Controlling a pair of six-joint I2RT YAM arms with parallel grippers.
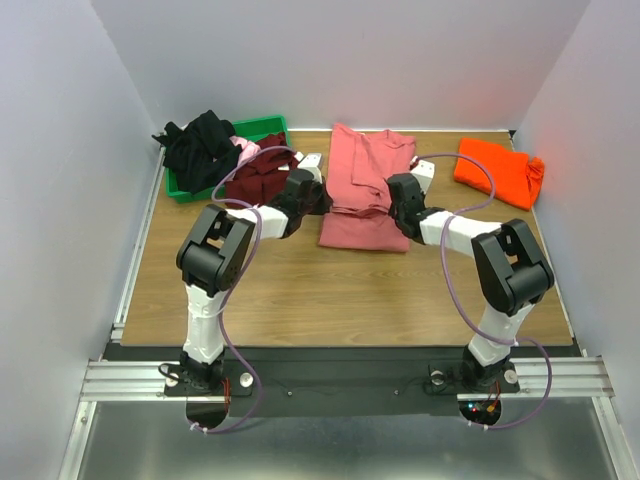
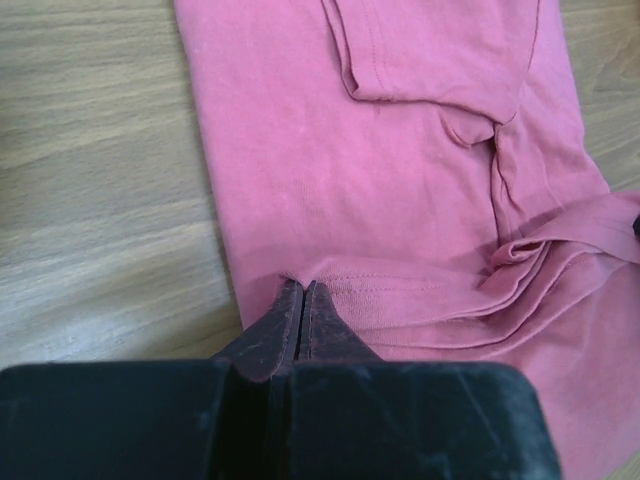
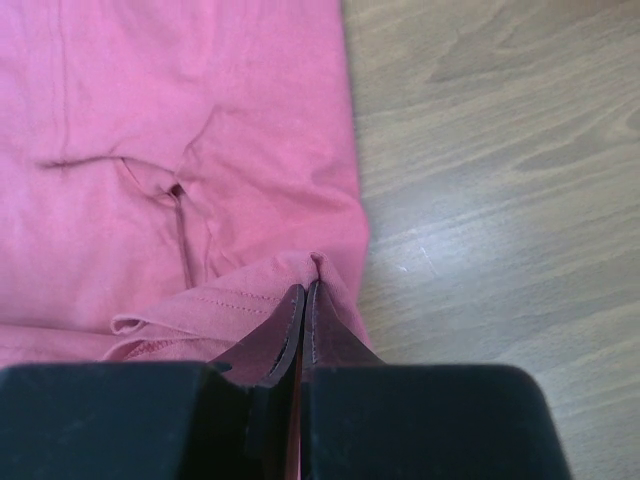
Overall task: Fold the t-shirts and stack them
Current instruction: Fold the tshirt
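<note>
Black cotton, the black t-shirt (image 1: 200,148), is heaped over the green bin (image 1: 262,128) at the upper left of the top view. The maroon t-shirt (image 1: 262,178) spills from the bin onto the desk (image 1: 330,290). A scrap between them is probably the light pink t-shirt (image 1: 244,150), though it is too small to be sure. These look unfolded and waiting their turn.

The left end effector (image 2: 302,290) is clamped on the stitched hem at the left edge of the salmon-pink t-shirt (image 1: 362,170), which lies lengthwise at the centre of the desk. The right end effector (image 3: 305,290) is likewise pinched shut on the hem at the right edge. Gripping both edges at once leaves the hem slack and rumpled in between, but suits carrying it over the body for a fold in half; that is the likely step in hand.

The orange t-shirt (image 1: 497,170) rests at the upper right, already compact, probably the start of the stack.

The top view alone gives the layout, but the arms hide both grips. The left wrist view shows a sleeve tucked in over the chest and rumpled layers bunching at the frame's right. The right wrist view shows the hem corner peaked up off the wood and no other cloth caught in the pinch.
</note>
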